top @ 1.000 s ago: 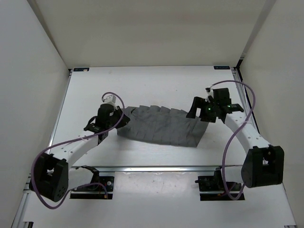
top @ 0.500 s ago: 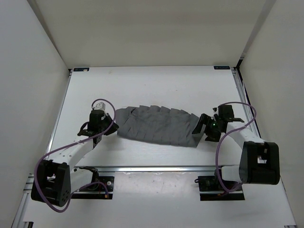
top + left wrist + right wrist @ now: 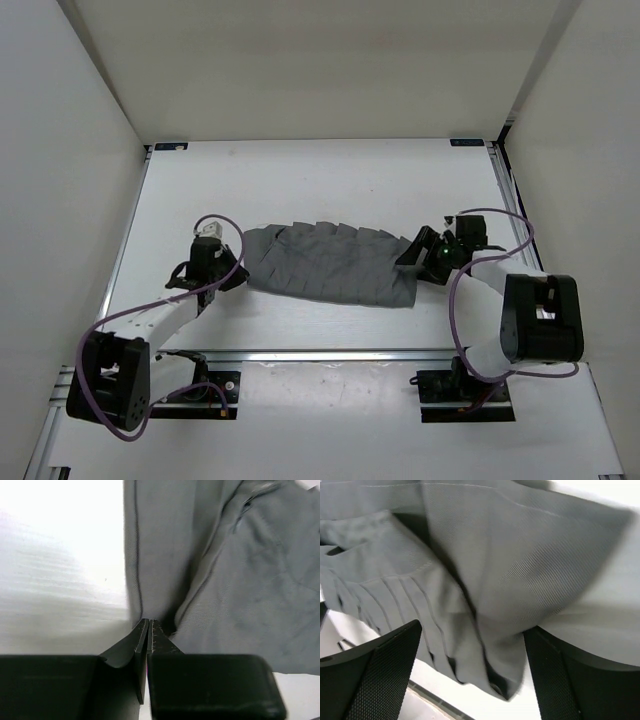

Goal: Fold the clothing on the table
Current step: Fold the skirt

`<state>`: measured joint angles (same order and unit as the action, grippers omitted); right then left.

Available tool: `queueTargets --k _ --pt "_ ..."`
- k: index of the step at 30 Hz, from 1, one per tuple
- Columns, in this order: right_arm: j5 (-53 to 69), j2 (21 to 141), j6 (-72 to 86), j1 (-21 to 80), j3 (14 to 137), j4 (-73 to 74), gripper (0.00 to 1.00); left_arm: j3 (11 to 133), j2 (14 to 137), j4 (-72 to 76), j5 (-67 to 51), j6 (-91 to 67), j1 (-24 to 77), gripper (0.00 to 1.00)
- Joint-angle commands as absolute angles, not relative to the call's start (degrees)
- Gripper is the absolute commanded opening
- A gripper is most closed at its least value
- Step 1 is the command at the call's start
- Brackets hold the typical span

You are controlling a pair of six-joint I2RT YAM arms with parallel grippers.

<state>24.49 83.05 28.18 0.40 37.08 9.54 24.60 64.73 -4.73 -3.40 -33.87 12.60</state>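
1. Locate the clothing spread flat near the middle of the table, long side parallel to the near edge and somewhat closer to that edge than to the far one.
2. Read the left fingers as pressed together on the hem at the end facing the left edge. Judge this a pinch meant to secure that end for lifting.
3. Read the right fingers as spread wide, straddling the corner at the end facing the right edge, with fabric between them but not gripped. Judge this a pre-grasp stance.
4. Expect to need the right fingers closed next, so that both ends can rise together for the fold.
5. Treat the pleats as loose. Guard against catching only one layer, given the darker inner folds visible at the right end.
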Motion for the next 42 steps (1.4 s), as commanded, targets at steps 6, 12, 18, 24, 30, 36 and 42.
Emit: queueTargets --k 6,12,18,24,30,36,42 --pt "30.04 90.96 32.78 5.27 36.65 0.55 0.62 21.54 68.73 -0.70 -2.19 -35.42 15.64 0.13" --pt "32.78 90.01 34.72 9.14 33.93 -3.43 0.00 22.06 70.23 1.76 -1.32 -36.83 19.77 0.12" --pt "25.60 84.73 26.73 1.16 39.28 15.78 0.00 20.66 67.86 1.32 -0.09 -39.10 26.80 0.11" --pt "18.19 81.39 20.22 -2.55 45.78 27.06 0.00 18.46 68.64 4.74 -0.26 -43.85 34.97 0.10" --pt "15.29 79.72 22.05 9.90 57.99 32.43 0.00 16.53 70.14 7.47 -1.40 -46.32 37.18 0.10" --pt "18.36 85.24 27.23 23.97 66.78 30.95 0.00 17.22 67.15 6.68 -0.70 -46.23 36.22 0.09" --pt "22.40 94.12 30.41 33.65 71.53 26.29 0.00 17.40 65.92 5.71 -0.88 -45.70 34.89 0.10"
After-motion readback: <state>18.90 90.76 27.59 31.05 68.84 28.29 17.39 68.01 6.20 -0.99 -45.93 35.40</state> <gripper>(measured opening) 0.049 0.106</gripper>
